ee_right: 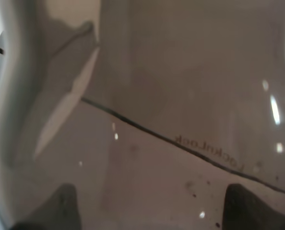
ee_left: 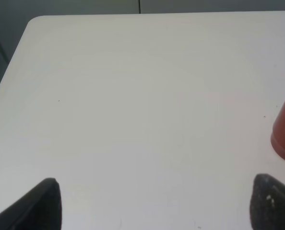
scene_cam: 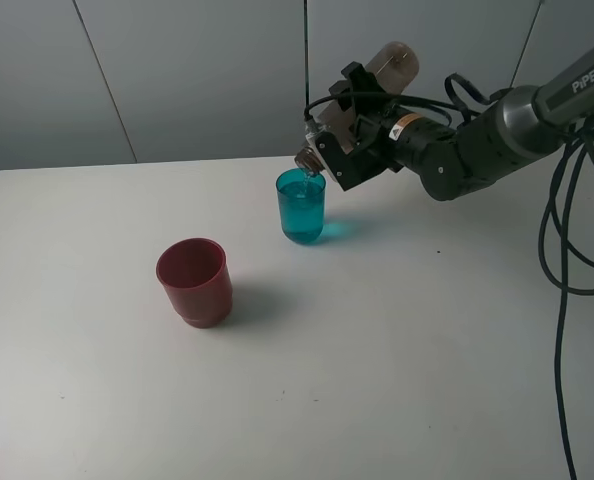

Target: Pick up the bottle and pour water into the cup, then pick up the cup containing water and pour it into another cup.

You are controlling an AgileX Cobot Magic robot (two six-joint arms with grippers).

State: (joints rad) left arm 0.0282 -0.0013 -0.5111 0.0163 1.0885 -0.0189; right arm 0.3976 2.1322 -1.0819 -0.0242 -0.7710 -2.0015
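The right claw was clamped shut on the bottle, which was tipped steeply with its neck down at the rim of the teal cup. That cup stood on the white bench holding water (tinted teal by its walls). The red cup stood apart, nearer the front left. The left claw hung wide open and empty over the bench.
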